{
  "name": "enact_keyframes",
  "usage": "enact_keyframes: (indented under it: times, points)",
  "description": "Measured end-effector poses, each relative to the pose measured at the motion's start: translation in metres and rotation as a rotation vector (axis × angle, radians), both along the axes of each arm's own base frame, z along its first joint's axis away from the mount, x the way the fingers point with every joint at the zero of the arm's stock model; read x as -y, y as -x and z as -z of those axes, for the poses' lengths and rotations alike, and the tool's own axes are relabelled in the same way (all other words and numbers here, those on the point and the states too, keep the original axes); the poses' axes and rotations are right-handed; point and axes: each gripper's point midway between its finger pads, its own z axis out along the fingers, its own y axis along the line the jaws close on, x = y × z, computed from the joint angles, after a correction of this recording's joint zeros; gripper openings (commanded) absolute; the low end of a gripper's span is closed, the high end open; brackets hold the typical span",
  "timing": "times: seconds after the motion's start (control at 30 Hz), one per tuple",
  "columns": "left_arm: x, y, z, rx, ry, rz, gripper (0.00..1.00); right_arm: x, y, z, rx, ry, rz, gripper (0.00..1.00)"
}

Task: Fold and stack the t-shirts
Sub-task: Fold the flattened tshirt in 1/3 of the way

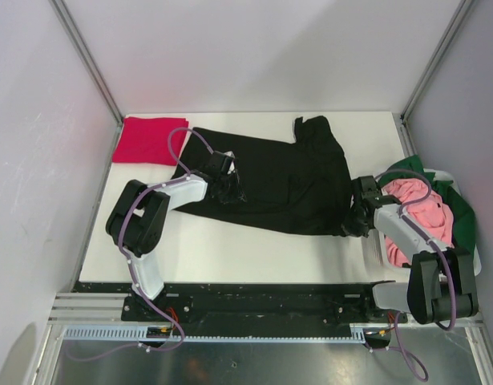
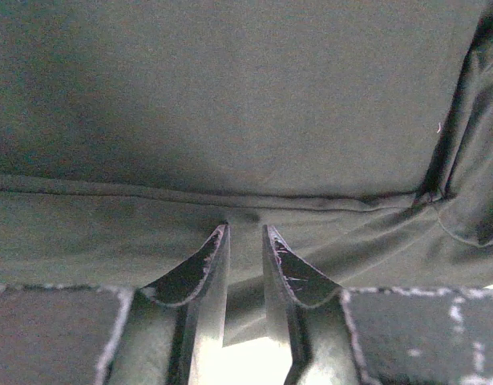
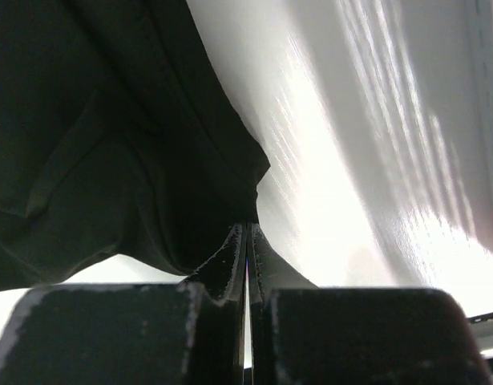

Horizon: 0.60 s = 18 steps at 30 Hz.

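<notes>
A black t-shirt [image 1: 282, 180] lies spread across the middle of the table. My left gripper [image 1: 227, 183] rests on its left part; in the left wrist view its fingers [image 2: 211, 265] stand close together with a fold of the black cloth [image 2: 246, 120] and its edge between them. My right gripper [image 1: 355, 218] is at the shirt's near right corner, shut, with the black cloth [image 3: 110, 144] pinched at the fingertips [image 3: 232, 249]. A crimson red t-shirt [image 1: 147, 139] lies folded at the back left. The pink t-shirt [image 1: 418, 210] and the dark green t-shirt [image 1: 462, 210] lie bunched in the basket.
A white plastic basket [image 1: 468, 258] stands at the table's right edge beside the right arm. Grey walls and metal frame posts enclose the white table [image 1: 230, 253] on the left, back and right. A black rail runs along the near edge.
</notes>
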Motion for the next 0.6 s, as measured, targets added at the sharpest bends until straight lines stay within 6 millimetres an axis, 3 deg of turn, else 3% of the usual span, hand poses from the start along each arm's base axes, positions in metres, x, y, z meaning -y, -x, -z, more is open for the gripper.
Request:
enact_keyframes:
  times: [0.1, 0.27, 0.37, 0.6]
  points:
    - [0.0, 0.0, 0.0, 0.0, 0.0, -0.001, 0.27, -0.002, 0.01, 0.006, -0.032, -0.02, 0.019, 0.02]
    - [-0.001, -0.001, 0.0, 0.0, 0.0, -0.003, 0.27, -0.002, 0.029, 0.015, -0.085, -0.046, 0.072, 0.18]
    - [-0.001, -0.001, 0.0, 0.0, 0.0, -0.004, 0.27, -0.003, 0.031, 0.011, -0.077, -0.064, 0.094, 0.24]
    - [-0.002, -0.001, 0.0, 0.0, 0.0, -0.004, 0.27, -0.007, 0.028, -0.013, 0.024, -0.092, 0.098, 0.26]
